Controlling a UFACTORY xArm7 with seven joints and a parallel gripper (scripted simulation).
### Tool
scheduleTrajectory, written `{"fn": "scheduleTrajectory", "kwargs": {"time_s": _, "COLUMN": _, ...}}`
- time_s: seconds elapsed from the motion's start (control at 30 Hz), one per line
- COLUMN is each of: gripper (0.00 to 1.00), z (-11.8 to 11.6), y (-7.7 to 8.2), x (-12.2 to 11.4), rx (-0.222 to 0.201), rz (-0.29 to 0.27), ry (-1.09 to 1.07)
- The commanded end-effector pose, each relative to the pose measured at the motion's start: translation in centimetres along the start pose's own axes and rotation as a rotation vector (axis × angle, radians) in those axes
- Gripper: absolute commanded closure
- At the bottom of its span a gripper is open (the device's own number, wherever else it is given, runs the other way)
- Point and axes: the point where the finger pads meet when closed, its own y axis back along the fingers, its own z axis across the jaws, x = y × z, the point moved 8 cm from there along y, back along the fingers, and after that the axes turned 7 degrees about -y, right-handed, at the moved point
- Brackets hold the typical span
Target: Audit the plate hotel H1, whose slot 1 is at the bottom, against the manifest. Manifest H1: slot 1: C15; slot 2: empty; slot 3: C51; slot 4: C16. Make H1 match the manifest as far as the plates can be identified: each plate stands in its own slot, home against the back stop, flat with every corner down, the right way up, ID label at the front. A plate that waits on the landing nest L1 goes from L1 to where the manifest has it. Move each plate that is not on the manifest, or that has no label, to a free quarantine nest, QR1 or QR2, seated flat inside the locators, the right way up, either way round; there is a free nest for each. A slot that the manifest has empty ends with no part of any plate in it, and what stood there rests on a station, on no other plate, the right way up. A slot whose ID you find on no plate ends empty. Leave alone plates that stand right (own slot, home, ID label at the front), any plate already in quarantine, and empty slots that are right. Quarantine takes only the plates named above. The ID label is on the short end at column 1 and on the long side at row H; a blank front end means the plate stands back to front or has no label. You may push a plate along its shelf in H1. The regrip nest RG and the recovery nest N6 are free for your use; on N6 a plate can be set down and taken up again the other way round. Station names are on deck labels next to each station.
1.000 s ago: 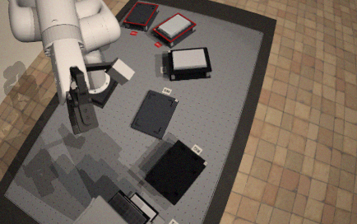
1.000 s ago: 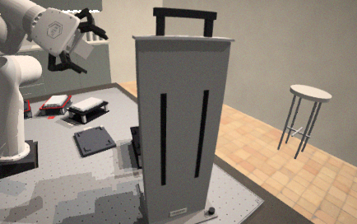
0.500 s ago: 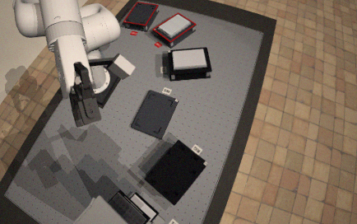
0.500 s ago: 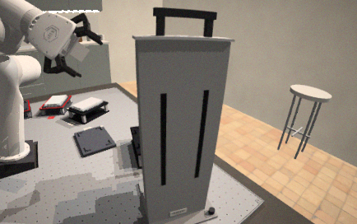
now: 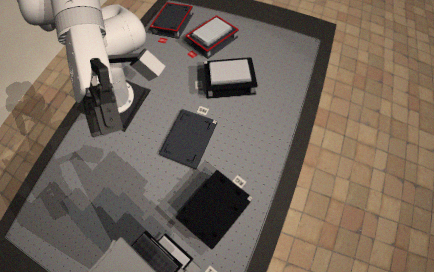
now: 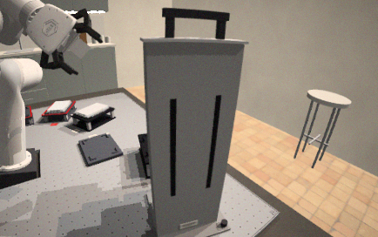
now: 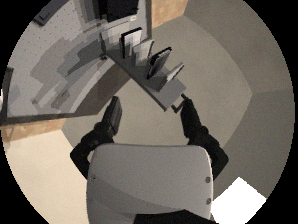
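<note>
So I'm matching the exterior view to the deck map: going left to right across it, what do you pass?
Arm's white column → open end effector held high → red-framed nest with a plate → black-framed nest with a white plate → bare dark nest → tall grey hotel tower → round stool.

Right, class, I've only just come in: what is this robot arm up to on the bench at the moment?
The arm's claw is wide open and holds nothing, raised high above the deck near the arm's base. The tall grey plate hotel stands at the front of the deck. Further back, one red-edged quarantine nest holds a white-topped plate, the other looks dark, and a black nest beside them carries another white plate. Two flat dark nests hold no plate.
</note>
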Motion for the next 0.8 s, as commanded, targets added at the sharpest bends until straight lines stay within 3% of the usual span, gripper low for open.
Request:
{"fn": "scheduleTrajectory", "kwargs": {"time_s": 0.0, "gripper": 0.0, "z": -1.4, "y": 0.8, "x": 0.2, "rx": -0.123, "rz": -0.01, "ry": -0.001}}
{"fn": "scheduleTrajectory", "kwargs": {"time_s": 0.77, "gripper": 0.0, "z": -2.8, "y": 3.8, "x": 1.3, "rx": -0.124, "rz": -0.009, "ry": -0.002}}
